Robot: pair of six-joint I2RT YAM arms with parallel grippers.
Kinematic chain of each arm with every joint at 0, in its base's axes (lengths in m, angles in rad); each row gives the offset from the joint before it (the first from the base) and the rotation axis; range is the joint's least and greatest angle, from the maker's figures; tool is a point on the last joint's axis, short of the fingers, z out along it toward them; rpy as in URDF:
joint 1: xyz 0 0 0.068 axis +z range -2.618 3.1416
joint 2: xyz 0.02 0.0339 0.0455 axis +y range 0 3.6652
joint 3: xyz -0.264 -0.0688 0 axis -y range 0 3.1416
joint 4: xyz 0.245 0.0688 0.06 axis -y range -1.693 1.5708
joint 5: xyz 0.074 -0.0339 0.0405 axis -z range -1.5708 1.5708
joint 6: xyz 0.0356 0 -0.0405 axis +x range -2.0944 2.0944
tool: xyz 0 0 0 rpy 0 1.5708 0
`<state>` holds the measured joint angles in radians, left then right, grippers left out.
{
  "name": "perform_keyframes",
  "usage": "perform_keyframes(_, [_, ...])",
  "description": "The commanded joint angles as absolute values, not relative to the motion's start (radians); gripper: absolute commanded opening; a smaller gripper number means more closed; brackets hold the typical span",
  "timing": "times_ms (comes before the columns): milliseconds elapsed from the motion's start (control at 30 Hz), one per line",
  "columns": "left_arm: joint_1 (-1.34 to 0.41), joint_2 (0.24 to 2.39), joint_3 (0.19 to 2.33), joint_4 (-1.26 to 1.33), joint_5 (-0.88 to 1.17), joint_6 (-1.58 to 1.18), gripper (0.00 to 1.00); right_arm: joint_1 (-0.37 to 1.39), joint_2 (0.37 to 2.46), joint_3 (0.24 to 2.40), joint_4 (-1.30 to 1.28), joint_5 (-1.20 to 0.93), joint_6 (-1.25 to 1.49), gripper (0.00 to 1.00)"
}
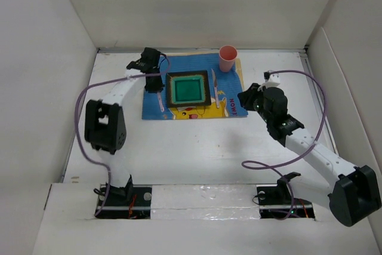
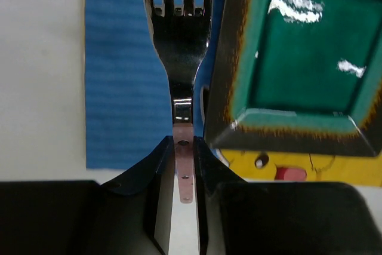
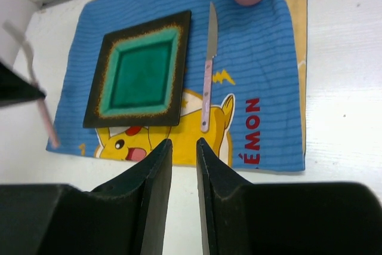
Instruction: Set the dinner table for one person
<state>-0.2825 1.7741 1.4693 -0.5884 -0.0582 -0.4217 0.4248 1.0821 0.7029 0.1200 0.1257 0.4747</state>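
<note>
At mat (image 3: 262,58), one plate (image 3: 140,76), one knife (image 3: 208,82), one cup (image 1: 227,58) (pink), one fork (image 2: 181,34)

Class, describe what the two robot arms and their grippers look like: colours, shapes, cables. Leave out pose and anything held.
Both the left arm and right arm have white tubular links joined by bulky black joint housings. A thin purple cable loops loosely beside each. The left gripper and right gripper have flat black fingers tapering toward the tips.
</note>
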Motion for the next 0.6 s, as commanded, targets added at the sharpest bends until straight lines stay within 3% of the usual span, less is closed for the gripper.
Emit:
perform_keyframes(0, [-0.287,1.946,1.649,-0.670,-0.144,-0.313,0.00,0.452,1.112,0.718,0.158,0.135,0.457,0.29])
perform_keyframes(233, [-0.287,2.152,1.876,-0.736,-0.301,-0.249,0.00,0.480,1.144,0.733,0.150,0.175,0.456,0.30])
perform_keyframes(567, [-0.287,2.217,1.922,-0.750,-0.299,-0.242,0.00,0.500,1.163,0.745,0.141,0.184,0.453,0.30])
